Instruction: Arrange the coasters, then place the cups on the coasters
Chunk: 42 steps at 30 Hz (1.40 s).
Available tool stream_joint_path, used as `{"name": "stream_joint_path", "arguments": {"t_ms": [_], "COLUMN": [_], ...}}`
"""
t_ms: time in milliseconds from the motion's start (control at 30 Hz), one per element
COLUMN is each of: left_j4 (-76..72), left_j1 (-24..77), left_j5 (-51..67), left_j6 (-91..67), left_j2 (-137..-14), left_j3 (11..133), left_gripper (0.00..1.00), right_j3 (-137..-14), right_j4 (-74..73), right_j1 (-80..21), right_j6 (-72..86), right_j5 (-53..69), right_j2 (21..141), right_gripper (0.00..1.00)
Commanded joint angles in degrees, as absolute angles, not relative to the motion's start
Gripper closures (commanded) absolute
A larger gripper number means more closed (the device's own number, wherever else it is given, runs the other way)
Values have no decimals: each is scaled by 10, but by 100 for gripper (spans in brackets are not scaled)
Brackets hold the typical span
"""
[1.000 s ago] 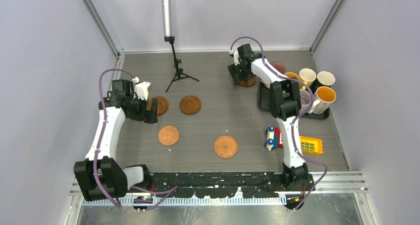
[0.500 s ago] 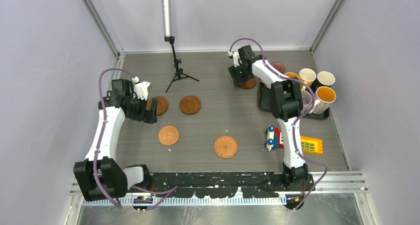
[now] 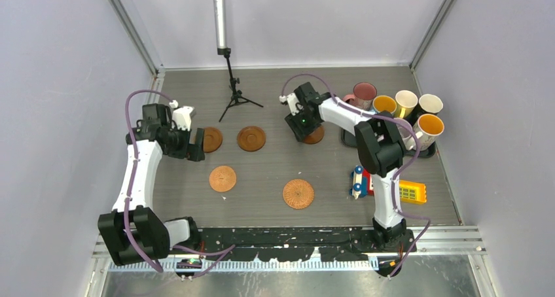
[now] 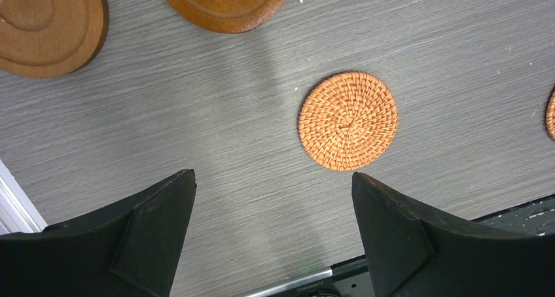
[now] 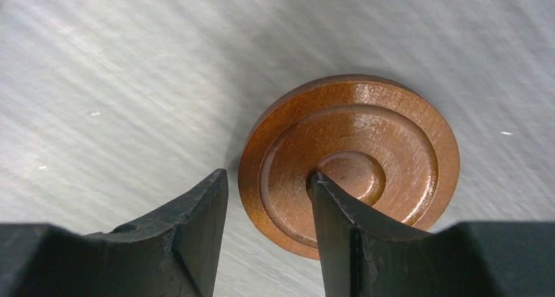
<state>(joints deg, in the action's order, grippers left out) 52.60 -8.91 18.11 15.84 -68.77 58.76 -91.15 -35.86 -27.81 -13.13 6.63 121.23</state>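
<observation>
**Coasters (image 3: 250,138) lie apart on the surface (image 3: 275,166), one at the right claw (image 5: 267,176)**

Nearest the arm bases, a flat round orange-brown woven coaster (image 3: 298,193) lies on matt grey wood-grain. A second woven coaster (image 3: 222,178) lies to its left, with the same tight spiral basket weave.

Farther back are two dark brown glossy discs with concentric rings, near each other. The left ringed disc (image 3: 211,139) is just beside the left claw (image 3: 195,145). That claw's black wedge-shaped fingers stand spread wide, with nothing between them.

To the right, the right claw sits at a polished brown ringed coaster (image 5: 353,146) with a thick rim. One finger is just outside the rim and the other is over the raised centre. Whether they actually pinch it, I cannot tell.

Farthest right, smooth handled ceramic cups (image 3: 429,125) crowd around a black rectangular tray (image 3: 425,153). A pink cup (image 3: 363,91) stands at the cluster's far left.
</observation>
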Motion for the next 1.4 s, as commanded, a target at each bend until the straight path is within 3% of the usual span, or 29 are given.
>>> {"name": "stream_joint_path", "arguments": {"t_ms": [0, 1367], "left_j4": [534, 581], "left_j1": [-111, -122], "left_j5": [201, 224], "left_j6": [167, 236], "left_j2": [-687, -670], "left_j3": [605, 577], "left_gripper": [9, 10], "right_j3": [-873, -953], "right_j4": [-366, -343], "right_j1": [-326, -374], "right_j6": [-94, -77], "right_j5": [94, 30], "right_j2": [1195, 1236], "right_gripper": [46, 46]}}
